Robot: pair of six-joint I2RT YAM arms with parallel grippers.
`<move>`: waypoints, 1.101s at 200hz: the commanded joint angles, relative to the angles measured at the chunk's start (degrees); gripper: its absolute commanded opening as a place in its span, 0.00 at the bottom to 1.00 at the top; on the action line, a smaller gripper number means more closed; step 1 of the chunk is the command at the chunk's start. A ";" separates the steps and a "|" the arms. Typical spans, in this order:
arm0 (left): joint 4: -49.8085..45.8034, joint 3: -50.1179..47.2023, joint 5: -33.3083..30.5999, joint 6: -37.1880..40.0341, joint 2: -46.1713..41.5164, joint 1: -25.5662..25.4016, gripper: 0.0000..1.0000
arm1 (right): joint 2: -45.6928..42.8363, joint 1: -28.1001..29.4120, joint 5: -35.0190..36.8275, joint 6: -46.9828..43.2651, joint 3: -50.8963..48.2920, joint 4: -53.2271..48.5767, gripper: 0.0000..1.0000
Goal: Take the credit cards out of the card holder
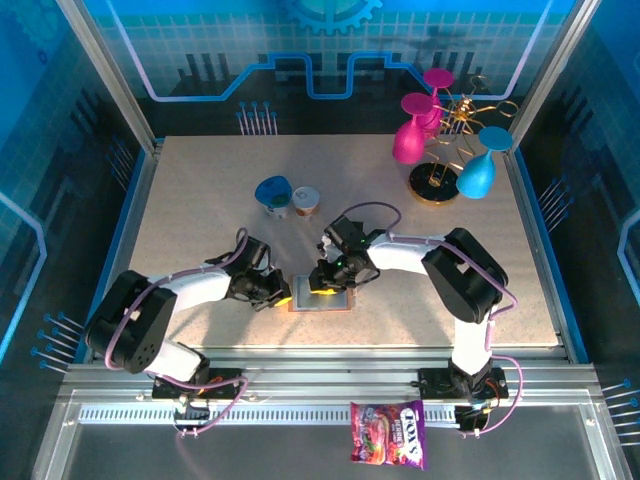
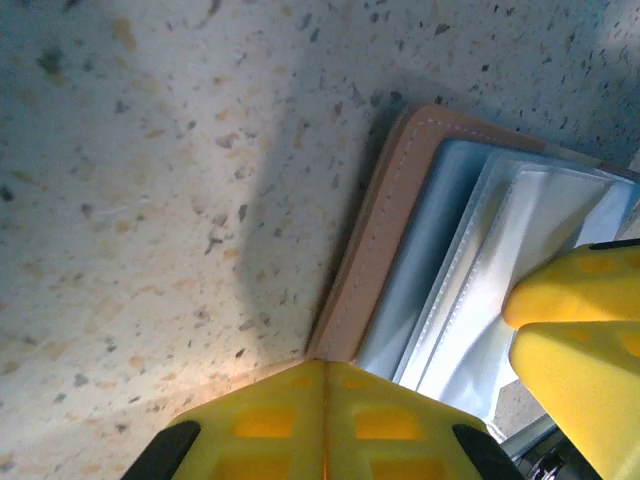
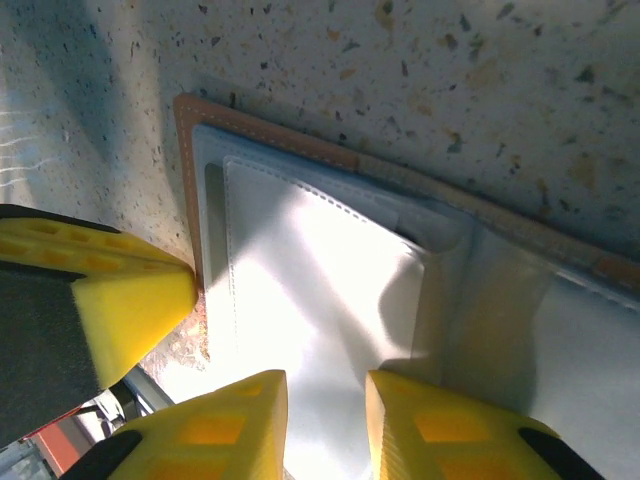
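One flat brown leather card holder [image 1: 322, 301], stitched edge, lying open near centre of speckled bench [image 1: 200, 200], pale grey-blue inner faces and glossy clear sleeves [image 2: 520, 230] up, left gripper [image 2: 325, 368] clenched at its left edge, right gripper [image 3: 325, 400] fingers narrowly apart over a sleeve, grasp cannot be told, blue-lidded cup [image 1: 274, 192] and white cup [image 1: 305, 201] farther back.

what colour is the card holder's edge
Tan brown with pale stitching on the card holder; best in the left wrist view.
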 commanded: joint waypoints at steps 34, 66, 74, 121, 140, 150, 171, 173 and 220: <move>-2.20 3.37 1.06 -2.38 -5.22 -0.43 0.14 | -1.62 -1.13 -1.82 1.47 -3.05 3.46 0.29; -0.92 4.56 2.24 -3.38 -3.63 -1.67 0.21 | -1.50 -1.50 -2.64 1.77 -4.09 5.10 0.28; -0.78 4.84 2.43 -3.43 -2.86 -1.95 0.23 | -1.50 -1.58 -2.74 1.80 -4.36 5.47 0.28; 1.99 4.38 3.07 -4.78 0.58 -3.18 0.31 | -1.51 -2.27 -3.71 1.99 -5.40 6.75 0.28; 2.44 4.20 3.05 -4.79 1.38 -3.26 0.33 | -1.49 -2.52 -3.82 2.01 -5.79 7.07 0.28; 2.66 4.25 3.08 -4.79 1.66 -3.28 0.34 | -1.53 -2.62 -3.95 2.13 -6.06 7.37 0.28; 3.08 4.18 3.05 -4.74 2.35 -3.30 0.34 | -1.51 -2.82 -4.22 2.29 -6.47 7.81 0.28; 3.08 4.17 3.05 -4.77 2.41 -3.33 0.34 | -1.57 -2.90 -4.24 2.33 -6.51 7.81 0.28; 0.49 4.68 -0.17 -4.55 -0.95 -3.35 0.35 | -1.56 -3.07 -4.55 2.43 -6.67 8.17 0.28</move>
